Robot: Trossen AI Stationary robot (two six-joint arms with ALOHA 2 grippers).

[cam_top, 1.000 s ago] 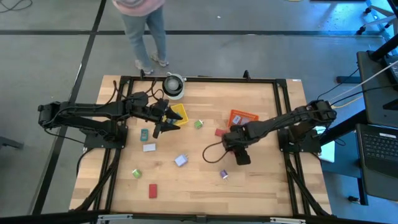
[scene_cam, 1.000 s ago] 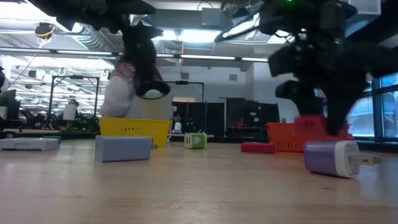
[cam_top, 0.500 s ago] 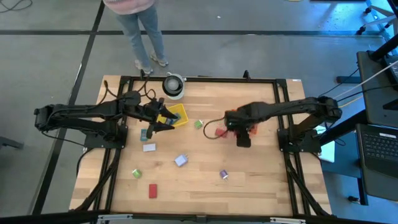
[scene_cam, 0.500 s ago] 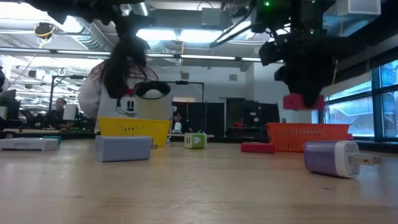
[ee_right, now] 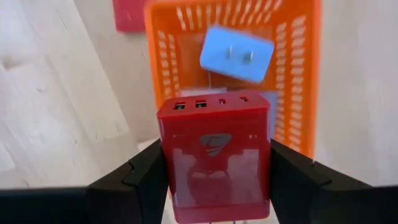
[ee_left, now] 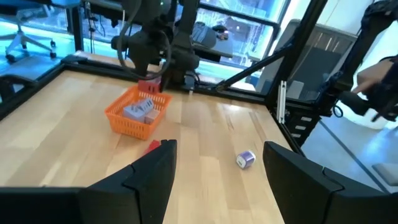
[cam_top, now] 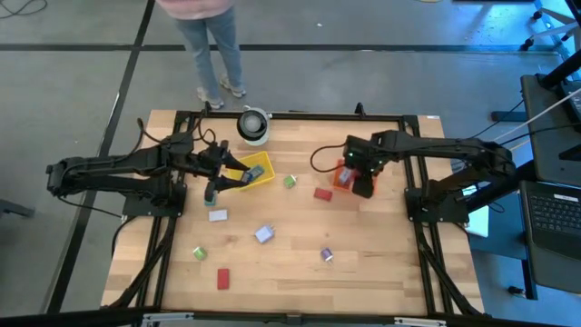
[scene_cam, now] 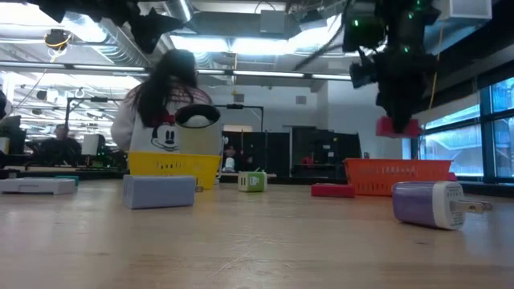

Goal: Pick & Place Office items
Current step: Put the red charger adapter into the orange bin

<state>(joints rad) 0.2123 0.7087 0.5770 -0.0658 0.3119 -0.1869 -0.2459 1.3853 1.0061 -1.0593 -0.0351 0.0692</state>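
My right gripper (cam_top: pixel 362 185) is shut on a red charger block (ee_right: pixel 214 155) and hovers over the orange mesh basket (cam_top: pixel 344 172), in which a blue plug block (ee_right: pixel 236 53) lies. In the low view the block (scene_cam: pixel 399 126) hangs clear above the basket (scene_cam: pixel 397 172). My left gripper (cam_top: pixel 212 188) is open and holds nothing, just left of the yellow mesh basket (cam_top: pixel 253 171). Loose on the table are a red block (cam_top: pixel 321 193), a green cube (cam_top: pixel 290 182), a white block (cam_top: pixel 218 215), a lavender block (cam_top: pixel 264 234) and a purple charger (cam_top: pixel 327 255). My right gripper pinches the red charger block between its two fingers (ee_right: pixel 146 177), one on each of two opposite sides (ee_right: pixel 166 162). The fingers come from above, pointing down. The block is lifted clear, above the orange basket, with its port end (ee_right: pixel 211 102) away from the wrist.
A white round object (cam_top: pixel 254 125) sits at the table's far edge, where a person (cam_top: pixel 211 41) stands just beyond. Another green block (cam_top: pixel 199 252) and a red block (cam_top: pixel 223 277) lie toward the near left. A black frame (cam_top: pixel 290 115) rims the table.
My right gripper has risen from the middle of the table with the red block and travelled toward the far right, ending over the orange basket. My left gripper has drawn back from above the yellow basket toward the table's left edge.
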